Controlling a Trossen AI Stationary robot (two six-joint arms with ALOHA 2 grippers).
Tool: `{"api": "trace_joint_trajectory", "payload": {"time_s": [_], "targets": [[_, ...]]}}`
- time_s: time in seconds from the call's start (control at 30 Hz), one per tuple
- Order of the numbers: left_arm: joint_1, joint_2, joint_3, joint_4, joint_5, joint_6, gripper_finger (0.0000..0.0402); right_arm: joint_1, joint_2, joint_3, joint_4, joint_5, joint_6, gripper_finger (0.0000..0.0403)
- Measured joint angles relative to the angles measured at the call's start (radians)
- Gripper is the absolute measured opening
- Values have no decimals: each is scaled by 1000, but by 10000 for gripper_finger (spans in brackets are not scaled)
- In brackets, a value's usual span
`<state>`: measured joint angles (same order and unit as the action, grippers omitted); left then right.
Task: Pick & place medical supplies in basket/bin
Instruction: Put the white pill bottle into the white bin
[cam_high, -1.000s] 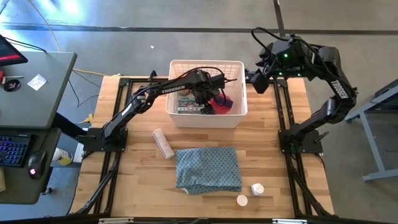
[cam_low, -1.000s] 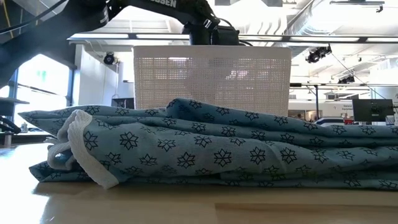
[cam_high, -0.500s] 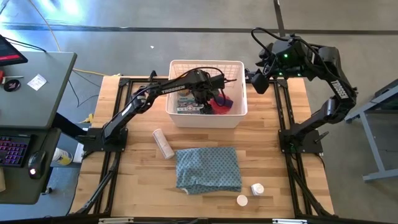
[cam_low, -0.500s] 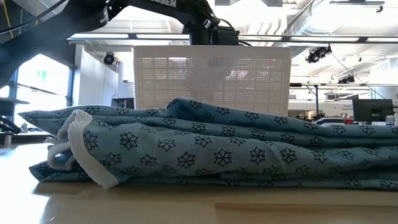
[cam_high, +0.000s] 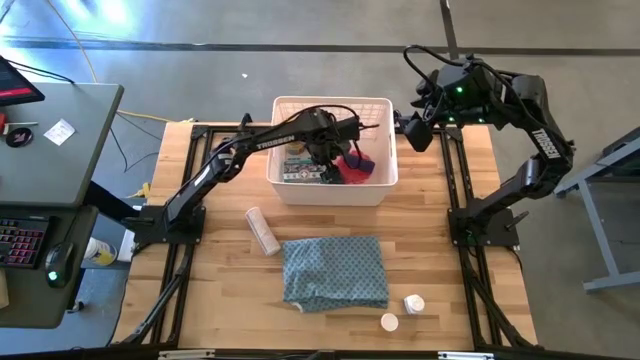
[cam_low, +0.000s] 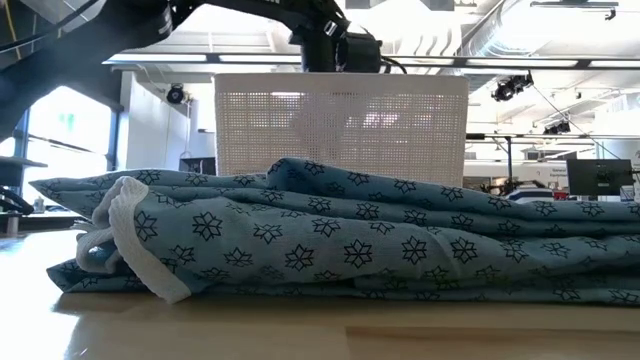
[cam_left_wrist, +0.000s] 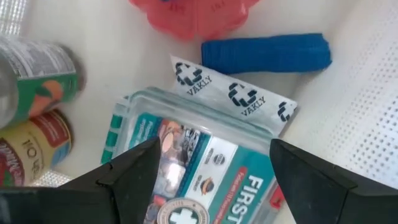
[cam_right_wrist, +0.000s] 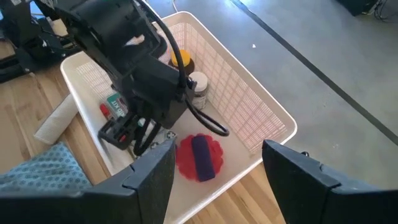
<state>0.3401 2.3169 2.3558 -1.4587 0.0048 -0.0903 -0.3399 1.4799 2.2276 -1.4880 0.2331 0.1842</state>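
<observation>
My left gripper (cam_high: 326, 160) hangs open inside the white latticed basket (cam_high: 380, 105), its fingers on either side of a printed first-aid packet (cam_left_wrist: 205, 155) without touching it. The packet lies flat on the basket floor. Around it lie a blue tube (cam_left_wrist: 267, 53), a pink-red disc (cam_left_wrist: 193, 12) and bottles (cam_left_wrist: 37, 74). An amber yellow-capped bottle (cam_right_wrist: 180, 59) stands by the far wall. My right gripper (cam_high: 412, 130) hovers open beside the basket's far right corner. A white roll (cam_high: 262, 230) and two white pill bottles (cam_high: 413, 303) lie on the table.
The blue-grey patterned cloth (cam_high: 334, 271) lies folded at the table's middle near side and fills the low view (cam_low: 330, 245). Black frame rails (cam_high: 190, 250) run along the table's left and right sides. A desk with a keyboard (cam_high: 20, 240) stands left of the table.
My left gripper has risen a little inside the basket; everything else has stayed where it was.
</observation>
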Motion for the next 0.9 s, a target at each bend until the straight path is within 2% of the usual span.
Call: {"api": "trace_joint_trajectory", "payload": {"time_s": [0.47,0.9], "targets": [[-8,-59,0,7,5,-104,335,0,0,0,-43,-1,-29,232],[-29,-221,0,31,14,-135,335,0,0,0,-42,0,-62,232]]}}
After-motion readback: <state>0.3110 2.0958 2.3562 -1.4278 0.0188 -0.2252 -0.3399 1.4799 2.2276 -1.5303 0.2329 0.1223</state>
